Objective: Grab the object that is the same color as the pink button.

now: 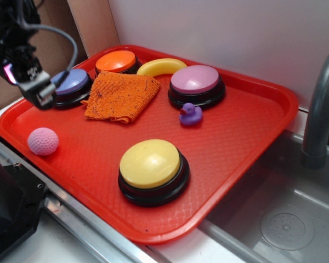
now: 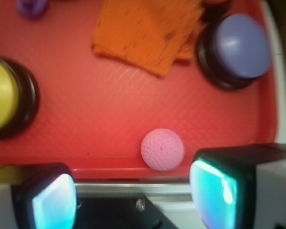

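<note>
Approach phase: gripper [image 2: 133, 195] is spread wide with nothing between its pads, not yet down on the target.

Left to right in the exterior view:
- gripper [image 1: 41, 93] hangs high over the tray's [image 1: 247, 142] far-left corner, in front of the blue-lavender button [image 1: 71, 83], pointing down.
- pink ball [image 1: 43, 141] sits against the tray's near-left rim, below the gripper and well apart from everything else.
- orange cloth [image 1: 120, 96], then yellow button [image 1: 151, 164], purple duck [image 1: 190, 114], pink button [image 1: 196, 81] further right.

Wrist view: pink ball [image 2: 162, 149] is ahead of the fingers [image 2: 52, 202], offset toward the right one.

Next move, my read: shift to centre the ball between the jaws, descend, close. The rim beside the ball leaves little clearance.
</note>
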Action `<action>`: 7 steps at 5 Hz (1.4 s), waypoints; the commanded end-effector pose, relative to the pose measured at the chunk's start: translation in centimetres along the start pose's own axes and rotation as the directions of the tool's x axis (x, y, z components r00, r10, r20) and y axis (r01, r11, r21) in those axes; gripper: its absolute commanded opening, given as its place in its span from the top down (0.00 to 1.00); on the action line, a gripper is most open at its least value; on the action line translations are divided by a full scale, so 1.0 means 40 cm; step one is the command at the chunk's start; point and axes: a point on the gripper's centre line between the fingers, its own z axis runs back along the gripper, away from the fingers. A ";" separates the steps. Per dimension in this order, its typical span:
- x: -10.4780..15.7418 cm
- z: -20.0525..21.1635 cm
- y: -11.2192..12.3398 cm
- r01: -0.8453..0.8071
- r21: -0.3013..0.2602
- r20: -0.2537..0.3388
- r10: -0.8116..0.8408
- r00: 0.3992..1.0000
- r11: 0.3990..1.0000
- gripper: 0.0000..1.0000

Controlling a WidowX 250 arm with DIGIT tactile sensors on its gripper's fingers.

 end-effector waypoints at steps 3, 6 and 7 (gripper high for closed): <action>-0.040 -0.199 0.111 -0.064 0.163 -0.091 0.080 0.993 0.985 0.00; -0.034 -0.167 0.090 -0.116 0.134 -0.095 0.129 0.987 0.984 1.00; 0.003 -0.066 0.067 -0.212 0.116 -0.064 0.220 0.973 0.970 1.00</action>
